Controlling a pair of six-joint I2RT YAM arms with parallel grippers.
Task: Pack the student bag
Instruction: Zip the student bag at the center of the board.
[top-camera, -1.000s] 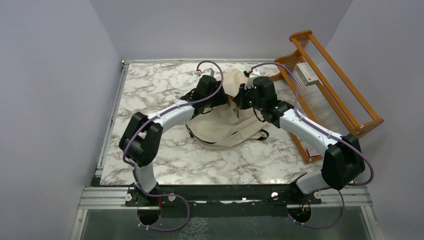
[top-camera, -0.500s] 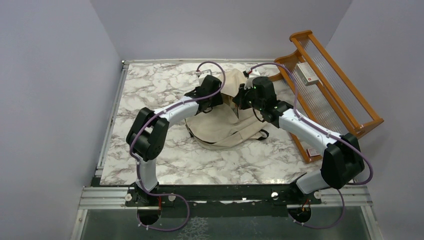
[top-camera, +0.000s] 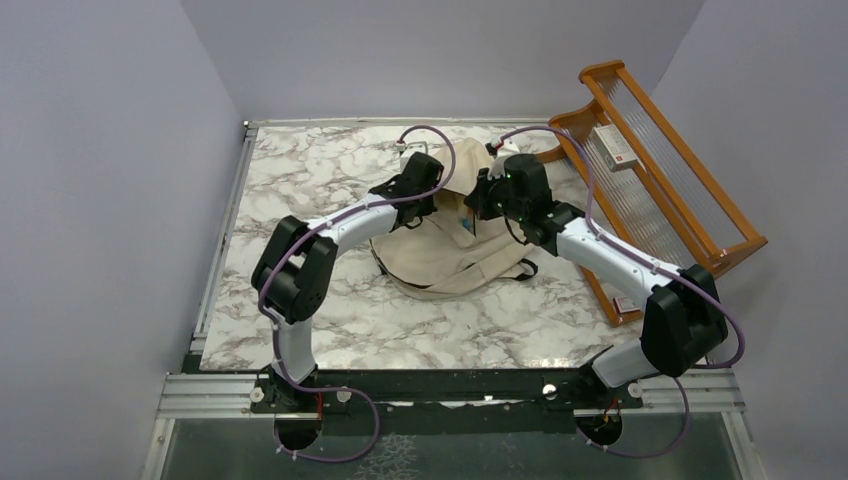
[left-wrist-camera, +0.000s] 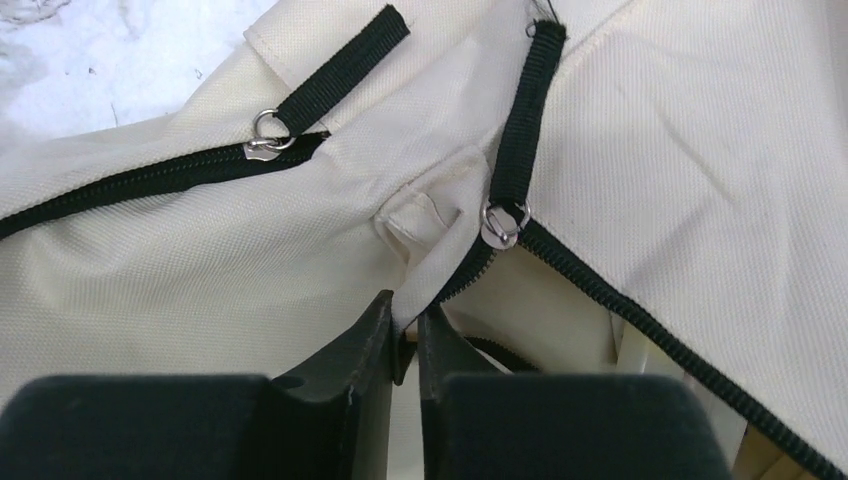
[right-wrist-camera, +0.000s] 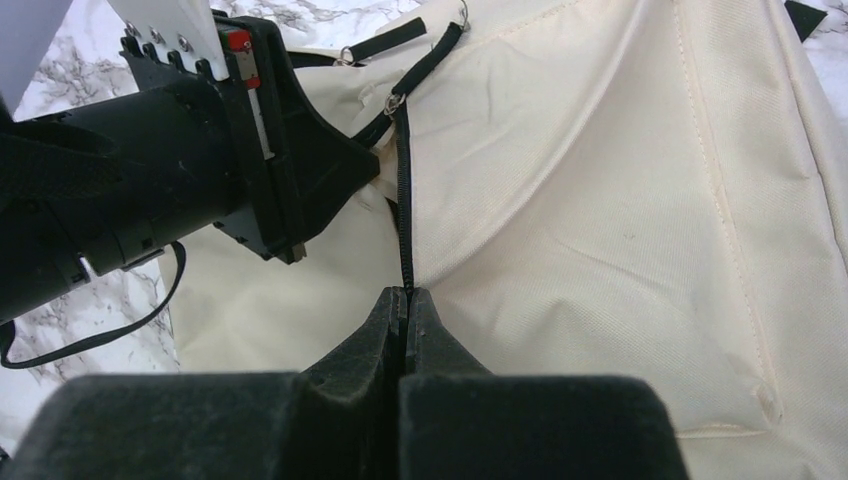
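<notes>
The cream student bag (top-camera: 450, 255) lies at the middle back of the marble table, its top lifted between the two arms. My left gripper (left-wrist-camera: 405, 318) is shut on a fold of the bag's (left-wrist-camera: 180, 270) fabric at the end of the black zipper, just below a metal zipper pull (left-wrist-camera: 503, 222). A second pull (left-wrist-camera: 265, 135) sits on the other zipper to the left. My right gripper (right-wrist-camera: 405, 297) is shut on the bag's (right-wrist-camera: 620, 200) zipper edge, facing the left gripper's fingers (right-wrist-camera: 335, 165). From above, the left gripper (top-camera: 443, 195) and right gripper (top-camera: 477, 200) stand close together.
A wooden rack (top-camera: 690, 205) leans at the right edge of the table, with a white and red box (top-camera: 612, 146) on it. Black straps (top-camera: 520, 270) trail from the bag's near side. Grey walls close in the left and back.
My left gripper has closed from open onto the bag's fabric by the zipper end, after sliding a little left. The right gripper stayed shut on the zipper edge.
</notes>
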